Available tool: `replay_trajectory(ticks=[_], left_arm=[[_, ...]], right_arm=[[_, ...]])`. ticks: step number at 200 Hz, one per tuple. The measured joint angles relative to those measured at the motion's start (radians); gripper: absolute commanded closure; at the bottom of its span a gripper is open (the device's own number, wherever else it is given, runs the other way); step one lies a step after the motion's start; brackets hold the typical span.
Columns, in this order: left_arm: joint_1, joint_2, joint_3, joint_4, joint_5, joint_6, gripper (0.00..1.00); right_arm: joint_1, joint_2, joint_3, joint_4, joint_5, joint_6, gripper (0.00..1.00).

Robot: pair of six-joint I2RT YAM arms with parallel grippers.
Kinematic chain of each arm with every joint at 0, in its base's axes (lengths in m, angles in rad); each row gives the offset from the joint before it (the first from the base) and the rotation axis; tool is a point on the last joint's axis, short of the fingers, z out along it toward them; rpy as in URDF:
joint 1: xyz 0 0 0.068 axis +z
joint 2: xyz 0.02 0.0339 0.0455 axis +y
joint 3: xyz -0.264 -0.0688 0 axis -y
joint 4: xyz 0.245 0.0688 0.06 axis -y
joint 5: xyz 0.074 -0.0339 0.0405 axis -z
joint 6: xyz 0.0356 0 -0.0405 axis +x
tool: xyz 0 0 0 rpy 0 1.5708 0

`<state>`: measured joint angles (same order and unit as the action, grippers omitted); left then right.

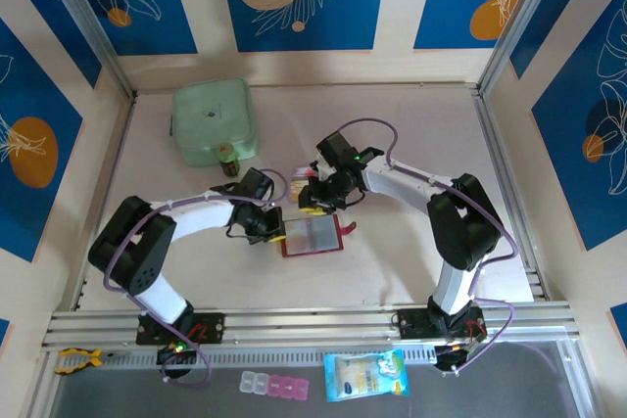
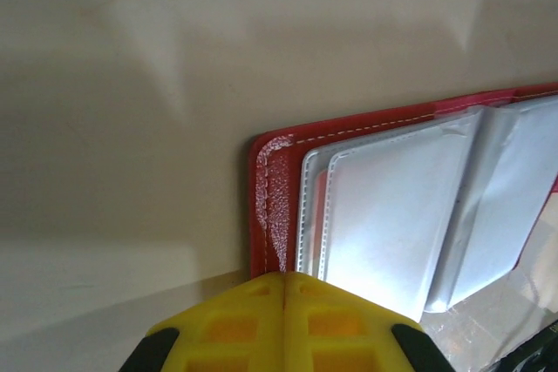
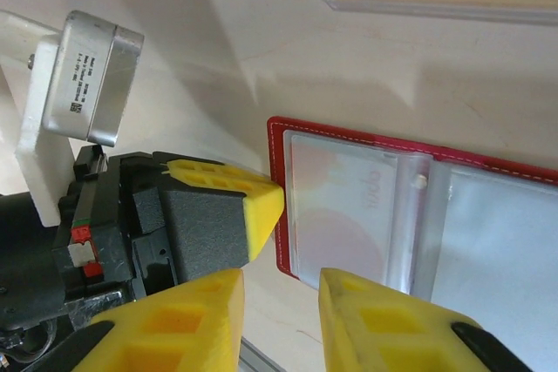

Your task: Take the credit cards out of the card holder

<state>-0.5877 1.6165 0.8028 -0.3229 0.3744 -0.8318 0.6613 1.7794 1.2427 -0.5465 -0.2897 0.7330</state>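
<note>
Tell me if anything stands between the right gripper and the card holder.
Nothing visible does. The right gripper hangs open right at the edge of the open card holder. The left gripper, shut, sits at the holder's red border beside that approach, not across it.

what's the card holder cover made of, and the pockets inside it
Card holder cover: red leather or faux leather, going by its fine grain and pale stitched edge. Pockets: thin clear plastic, glossy, with creases and glare.
</note>
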Motion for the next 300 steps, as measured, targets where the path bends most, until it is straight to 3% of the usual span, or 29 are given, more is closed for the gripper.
replay_trajectory(ticks=[196, 300], left_arm=[[0.0, 0.017, 0.043, -0.068, -0.054, 0.031, 1.0], [0.0, 0.023, 0.047, -0.07, -0.053, 0.05, 1.0]], right_arm=[[0.084, 0.155, -0.013, 0.045, -0.055, -0.018, 0.74], [0.089, 0.173, -0.013, 0.011, 0.005, -0.026, 0.73]])
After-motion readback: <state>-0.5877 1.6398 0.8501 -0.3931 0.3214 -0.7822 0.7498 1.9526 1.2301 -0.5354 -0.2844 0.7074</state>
